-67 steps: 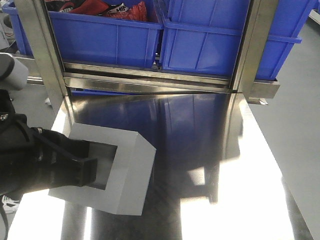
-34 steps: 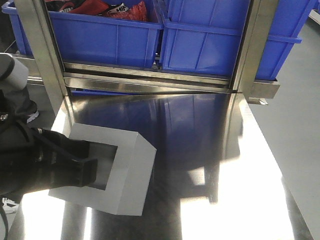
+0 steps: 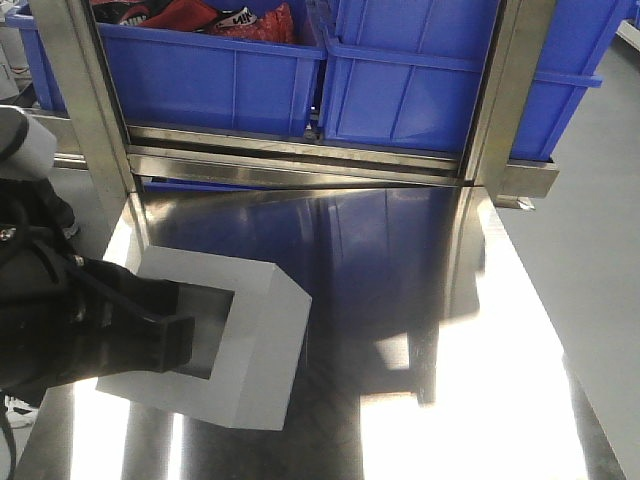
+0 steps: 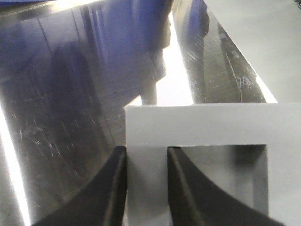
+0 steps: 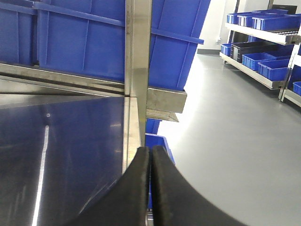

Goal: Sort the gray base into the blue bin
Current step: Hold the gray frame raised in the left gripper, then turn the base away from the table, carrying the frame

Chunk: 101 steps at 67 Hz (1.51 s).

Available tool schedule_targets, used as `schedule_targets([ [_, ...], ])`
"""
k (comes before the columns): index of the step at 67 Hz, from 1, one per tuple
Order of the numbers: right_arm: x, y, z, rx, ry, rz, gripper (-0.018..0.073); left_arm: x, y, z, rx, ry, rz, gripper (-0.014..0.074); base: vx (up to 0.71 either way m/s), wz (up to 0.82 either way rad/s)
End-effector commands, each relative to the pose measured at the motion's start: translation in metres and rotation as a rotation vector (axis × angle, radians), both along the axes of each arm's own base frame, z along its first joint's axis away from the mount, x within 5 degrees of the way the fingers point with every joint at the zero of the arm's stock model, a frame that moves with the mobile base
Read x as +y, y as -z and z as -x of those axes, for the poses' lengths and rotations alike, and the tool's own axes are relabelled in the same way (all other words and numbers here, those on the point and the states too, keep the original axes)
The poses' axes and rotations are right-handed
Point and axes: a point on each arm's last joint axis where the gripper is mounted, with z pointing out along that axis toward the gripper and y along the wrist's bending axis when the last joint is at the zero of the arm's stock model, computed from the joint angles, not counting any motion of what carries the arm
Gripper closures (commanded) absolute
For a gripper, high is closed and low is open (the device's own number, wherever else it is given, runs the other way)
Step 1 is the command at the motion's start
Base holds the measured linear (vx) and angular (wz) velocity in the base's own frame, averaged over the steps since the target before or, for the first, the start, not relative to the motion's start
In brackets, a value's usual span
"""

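My left claw (image 4: 146,151) clenched on gray base (image 3: 255,345) wall, one finger inside recess. Base held above desk (image 3: 430,340), left side. Right claw (image 5: 150,157) clenched, empty. Lift level, clear steel rail (image 3: 300,165), then over blue bin (image 3: 200,80) rim.

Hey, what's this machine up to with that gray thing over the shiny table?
The robot's left pincer is closed on one wall of the gray block, with one finger inside its hollow and one outside. The block is held above the near left of the steel table and has not yet gone to the blue bins behind it. The right pincer is shut and empty by the table's right edge.
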Motion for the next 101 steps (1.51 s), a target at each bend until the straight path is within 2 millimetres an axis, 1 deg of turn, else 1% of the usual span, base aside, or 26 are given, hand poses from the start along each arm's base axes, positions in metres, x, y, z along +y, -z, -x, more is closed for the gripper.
schedule_targets([
  [1, 0.0007, -0.0031, 0.0003, -0.075, -0.007, 0.02, 0.0568, 0.0016, -0.0174, 0.0006, -0.086, 0.023, 0.076, 0.0594, 0.0, -0.01],
  [30, 0.0007, -0.0031, 0.0003, -0.075, -0.007, 0.02, 0.0568, 0.0016, -0.0174, 0.0006, -0.086, 0.023, 0.076, 0.0594, -0.1, -0.06],
  [72, 0.0007, -0.0031, 0.0003, -0.075, -0.007, 0.02, 0.0568, 0.0015, -0.0174, 0.0007, -0.085, 0.023, 0.077, 0.0594, -0.22, -0.3],
  [101, 0.0007, -0.0031, 0.0003, -0.075, -0.007, 0.02, 0.0568, 0.0015, -0.0174, 0.0007, -0.085, 0.023, 0.077, 0.0594, -0.07, -0.35],
])
